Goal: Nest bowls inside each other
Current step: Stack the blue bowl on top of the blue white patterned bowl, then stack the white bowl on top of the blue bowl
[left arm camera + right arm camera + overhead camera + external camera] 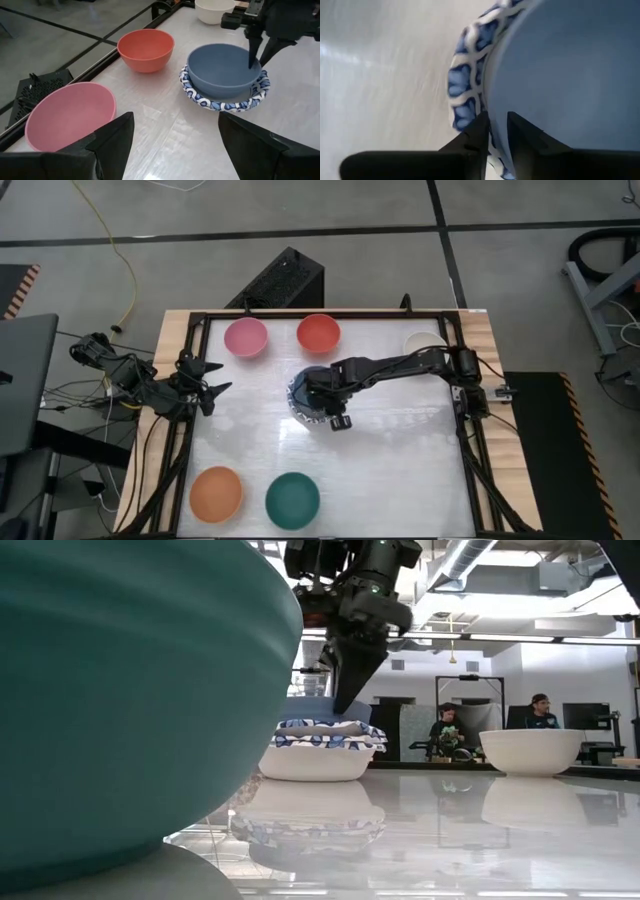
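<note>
Overhead, the right gripper (322, 406) sits over the nested stack at table centre; the left gripper (205, 387) waits wide open at the left edge, empty. Level across the table, its fingers point down just above the patterned bowl (317, 752). From the left wrist, they straddle the dark blue bowl (224, 71)'s far rim. Its own camera shows narrowly parted jaws astride that rim, barely gripping. Better to open fully, then lift straight up.
</note>
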Available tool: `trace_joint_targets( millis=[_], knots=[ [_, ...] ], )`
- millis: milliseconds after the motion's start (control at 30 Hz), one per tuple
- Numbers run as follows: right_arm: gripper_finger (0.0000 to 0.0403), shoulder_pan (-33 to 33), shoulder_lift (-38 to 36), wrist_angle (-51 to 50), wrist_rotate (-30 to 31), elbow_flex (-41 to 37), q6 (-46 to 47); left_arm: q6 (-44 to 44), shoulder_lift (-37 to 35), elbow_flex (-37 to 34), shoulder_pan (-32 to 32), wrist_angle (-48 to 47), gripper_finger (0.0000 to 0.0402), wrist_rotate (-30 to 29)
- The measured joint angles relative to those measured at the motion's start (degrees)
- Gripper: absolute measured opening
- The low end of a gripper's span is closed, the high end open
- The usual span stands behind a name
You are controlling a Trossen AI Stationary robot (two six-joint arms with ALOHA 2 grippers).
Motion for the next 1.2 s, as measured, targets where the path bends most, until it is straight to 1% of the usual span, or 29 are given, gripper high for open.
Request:
trace_joint_targets(
  millis=[67, 167, 567, 667, 800, 933, 1200],
  knots=[
    [0.0103, -0.32, 0.00, 0.90, 0.04, 0.00, 2.53, 0.00, 0.00, 0.00, 0.00, 0.00, 0.0279, 0.00],
    [0.0113, -0.60, 0.00, 1.05, 0.04, 0.01, 3.77, -0.01, 0.00, 0.00, 0.01, 0.02, 0.0279, 0.00],
    [0.0112, -0.06, 0.00, 1.07, -0.22, 0.00, 3.76, -0.01, 0.00, 0.00, 0.00, 0.00, 0.0279, 0.02],
    [0.0112, -0.11, 0.00, 1.07, -0.13, 0.01, 5.92, -0.02, 0.02, 0.00, 0.02, 0.00, 0.0279, 0.02],
    [0.0116, -0.17, 0.00, 1.07, 2.15, 0.01, 8.62, -0.02, 0.00, 0.00, 0.00, 0.00, 0.0279, 0.02],
    [0.0140, -0.30, 0.00, 1.09, 2.45, 0.00, 9.29, -0.01, 0.00, 0.00, 0.00, 0.01, 0.0279, 0.02],
    [0.0214, -0.37, 0.00, 1.24, 2.66, 0.01, 10.86, -0.02, 0.00, 0.00, 0.02, 0.02, 0.0279, 0.02]
  ],
)
